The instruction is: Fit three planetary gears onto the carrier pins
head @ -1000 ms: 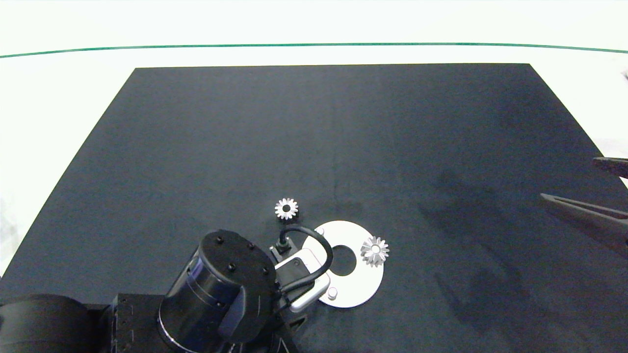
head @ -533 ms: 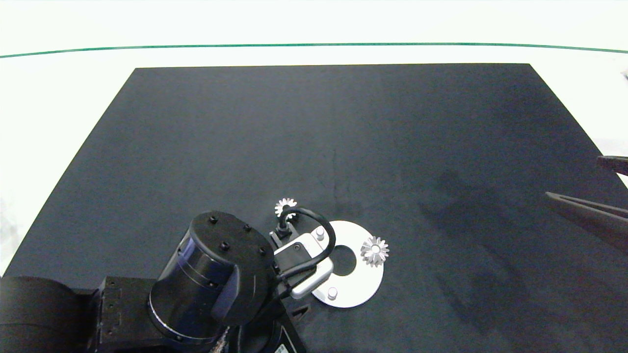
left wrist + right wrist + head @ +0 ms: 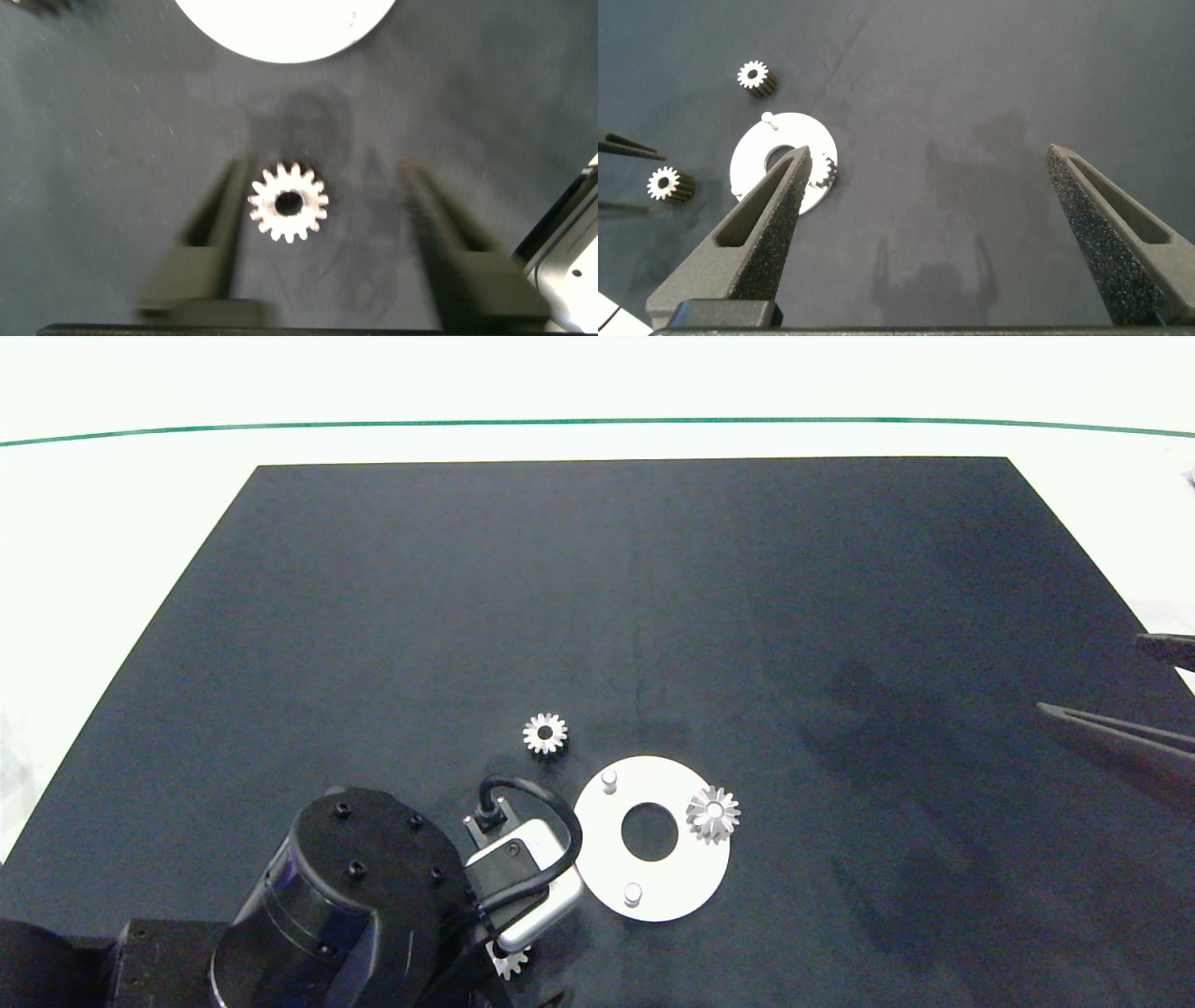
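**Desk:** What changed on your table in the last second?

**Operator:** I've pulled my left arm back, off the disc (image 3: 653, 887), toward the near-left. Both bare pins (image 3: 609, 779) (image 3: 632, 893) are uncovered again. My left gripper (image 3: 322, 219) now hangs over a loose gear (image 3: 288, 202) on the mat (image 3: 597, 616), just off the disc's near-left edge. Its fingers are spread wide, one on each side, and don't look to be touching it.

**Desk:** So where does the job stand?

**Operator:** One gear (image 3: 713, 813) sits on the disc's right pin. Another (image 3: 544, 734) lies loose on the mat, just beyond the disc's far-left edge. I'd judge a pickup comes next.

**Desk:** How does the gear under your fingers lie?

**Operator:** Flat, bore pointing straight up; it's round, so no long axis.

**Desk:** And the right arm?

**Operator:** The right gripper (image 3: 938, 233) is parked at the far right edge, jaws wide, holding nothing.
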### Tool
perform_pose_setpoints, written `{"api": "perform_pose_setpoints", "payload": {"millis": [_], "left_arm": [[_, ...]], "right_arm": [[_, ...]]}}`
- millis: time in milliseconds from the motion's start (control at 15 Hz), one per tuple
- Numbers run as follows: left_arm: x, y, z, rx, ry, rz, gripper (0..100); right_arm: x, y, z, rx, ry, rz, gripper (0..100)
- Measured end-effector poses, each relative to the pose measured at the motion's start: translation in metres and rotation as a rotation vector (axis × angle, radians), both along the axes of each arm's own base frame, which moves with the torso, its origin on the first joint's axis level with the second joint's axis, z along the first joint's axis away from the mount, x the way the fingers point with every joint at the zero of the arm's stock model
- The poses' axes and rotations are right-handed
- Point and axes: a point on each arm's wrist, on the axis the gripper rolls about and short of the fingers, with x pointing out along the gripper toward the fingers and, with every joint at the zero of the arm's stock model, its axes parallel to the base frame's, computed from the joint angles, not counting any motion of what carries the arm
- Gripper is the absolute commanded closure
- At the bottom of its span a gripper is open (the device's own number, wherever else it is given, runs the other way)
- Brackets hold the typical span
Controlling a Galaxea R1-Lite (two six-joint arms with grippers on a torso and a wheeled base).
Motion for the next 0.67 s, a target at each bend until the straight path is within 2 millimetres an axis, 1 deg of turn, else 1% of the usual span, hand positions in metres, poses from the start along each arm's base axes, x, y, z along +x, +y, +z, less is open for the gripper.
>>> {"api": "perform_pose_setpoints", "payload": {"millis": [267,467,667], "left_arm": [[0.0,0.001,-0.008,0.012,0.011,0.004,0],[0.009,-0.003,-0.018,-0.034,-0.021,0.023,0],[0.018,0.0,-0.037,-0.005,-0.003,0.057,0]], "right_arm": [[0.0,0.0,0.0,0.0,0.0,0.0,0],[0.0,0.0,0.0,-0.001,0.0,0.0,0],[0.0,0.0,0.0,0.0,0.001,0.0,0]]}}
